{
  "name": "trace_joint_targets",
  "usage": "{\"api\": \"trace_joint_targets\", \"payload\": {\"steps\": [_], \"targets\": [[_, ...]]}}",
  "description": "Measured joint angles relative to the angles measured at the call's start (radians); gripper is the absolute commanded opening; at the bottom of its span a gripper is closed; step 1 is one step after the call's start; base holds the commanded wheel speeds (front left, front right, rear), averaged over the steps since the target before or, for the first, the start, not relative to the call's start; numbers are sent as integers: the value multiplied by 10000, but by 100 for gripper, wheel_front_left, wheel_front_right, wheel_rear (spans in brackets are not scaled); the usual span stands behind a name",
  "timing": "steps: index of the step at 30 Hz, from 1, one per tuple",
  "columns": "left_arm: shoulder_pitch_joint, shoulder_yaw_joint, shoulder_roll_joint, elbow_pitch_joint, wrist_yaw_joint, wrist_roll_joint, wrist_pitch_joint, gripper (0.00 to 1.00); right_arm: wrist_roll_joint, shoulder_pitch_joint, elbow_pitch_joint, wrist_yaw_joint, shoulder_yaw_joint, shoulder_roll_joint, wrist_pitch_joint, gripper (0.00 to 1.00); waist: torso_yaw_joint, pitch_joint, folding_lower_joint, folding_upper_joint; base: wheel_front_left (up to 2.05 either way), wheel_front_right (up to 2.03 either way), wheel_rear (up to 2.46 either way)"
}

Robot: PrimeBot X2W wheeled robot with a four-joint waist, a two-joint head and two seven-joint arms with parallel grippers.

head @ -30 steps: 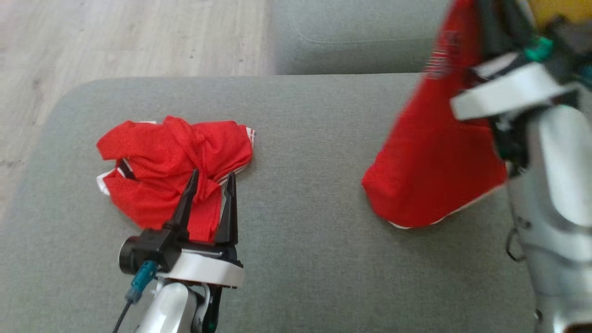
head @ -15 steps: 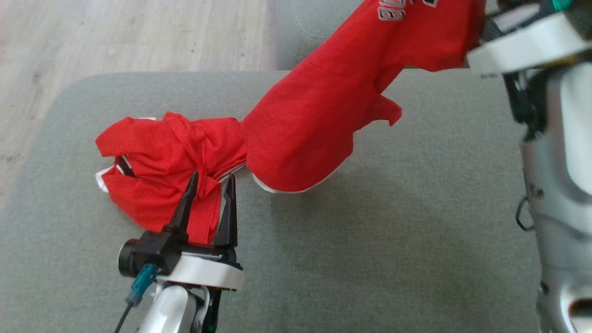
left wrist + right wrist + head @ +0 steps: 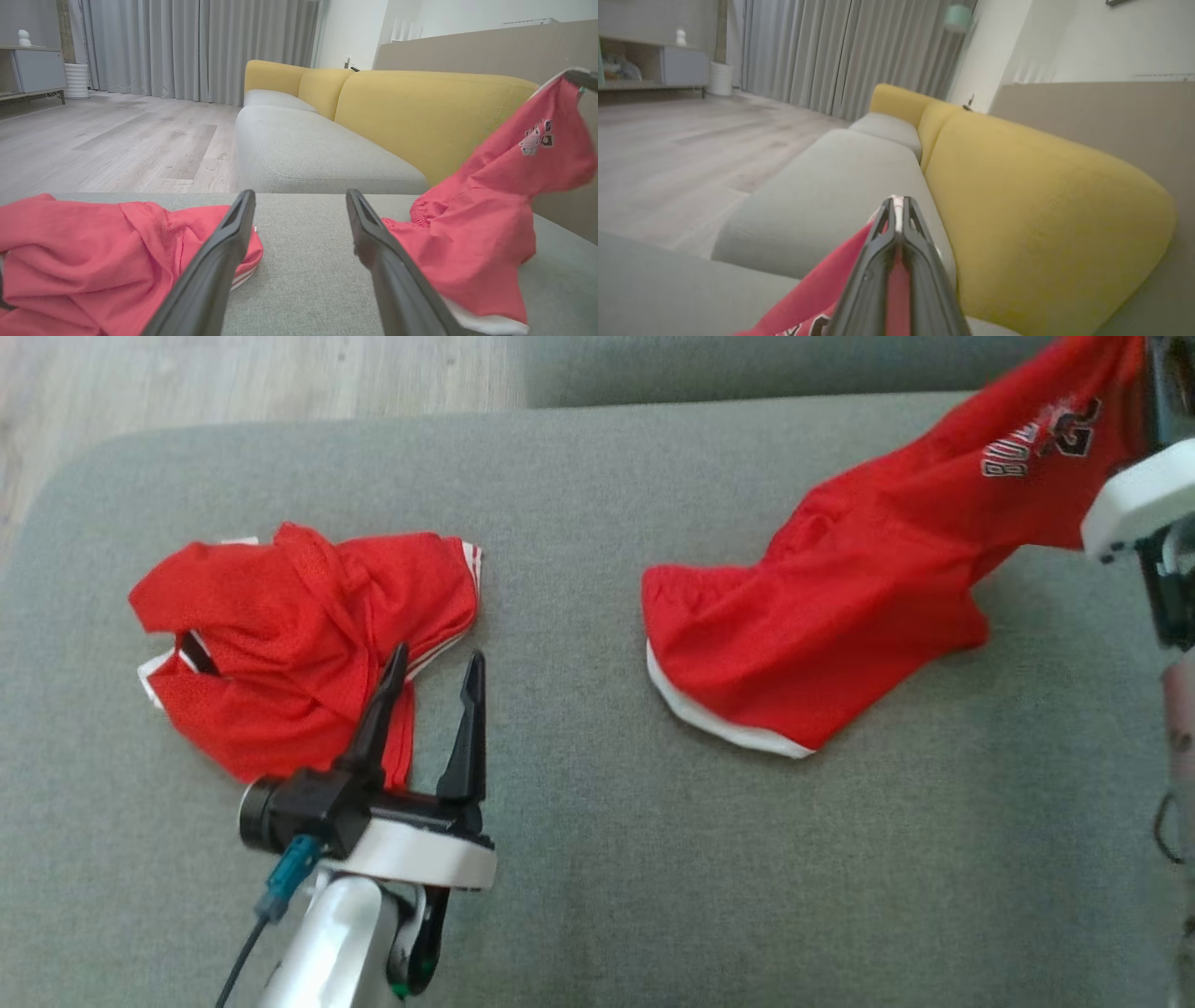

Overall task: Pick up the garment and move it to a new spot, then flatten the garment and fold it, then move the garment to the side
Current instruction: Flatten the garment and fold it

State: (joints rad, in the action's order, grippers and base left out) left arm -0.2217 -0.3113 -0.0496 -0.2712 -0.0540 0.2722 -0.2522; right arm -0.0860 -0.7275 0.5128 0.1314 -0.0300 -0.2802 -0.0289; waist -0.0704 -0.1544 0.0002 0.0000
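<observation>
Gripping the red garment (image 3: 840,607) by its upper edge with the right tool (image 3: 896,205), fingers closed flat on a strip of red cloth; raised at the far right end and draped down and leftward from there, with the white-trimmed hem resting on the grey seat cushion (image 3: 597,877); long axis slanting from the lettered end by the right tool down to the hem near the middle of the cushion. Spread wide and gripping nothing, the left tool (image 3: 438,658) low over the cushion, pointed into the bare gap between the two red heaps; hem of the held garment ahead and to its right, well apart in the head view; crumpled second garment (image 3: 299,635) just beside and partly under its left finger. Probably being laid down on the cushion, with the right arm doing the work; left arm nearer the free hem, so likely better placed to catch it for flattening. Soft woven cushion, likely to drag a little on the mesh cloth; beyond it another grey seat (image 3: 303,149), yellow backrests (image 3: 420,107), pale wood floor (image 3: 117,140) and grey curtains (image 3: 187,46).
</observation>
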Motion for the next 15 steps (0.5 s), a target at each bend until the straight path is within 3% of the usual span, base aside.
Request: {"api": "trace_joint_targets", "payload": {"steps": [1, 7, 10, 15], "targets": [[-70, -35, 2, 12, 0, 0, 0, 100, -163, -130, 420, 0, 40, -111, -140, 100, -14, -83, 0, 0, 0, 0, 0], [-175, -104, 6, -13, 8, 12, 0, 100, -874, -1143, 2140, 0, -178, -159, -955, 100, -59, -315, 0, 0, 0, 0, 0], [-174, -111, 6, -42, 13, 81, 0, 100, -1081, -1073, 2259, 0, -573, 44, -1476, 100, -11, -170, -1, 0, 0, 0, 0], [-153, -113, 8, -123, 23, 109, 0, 100, -1158, -379, 1758, 0, -807, 999, -2025, 100, 182, 227, -2, 0, 0, 0, 0]]}}
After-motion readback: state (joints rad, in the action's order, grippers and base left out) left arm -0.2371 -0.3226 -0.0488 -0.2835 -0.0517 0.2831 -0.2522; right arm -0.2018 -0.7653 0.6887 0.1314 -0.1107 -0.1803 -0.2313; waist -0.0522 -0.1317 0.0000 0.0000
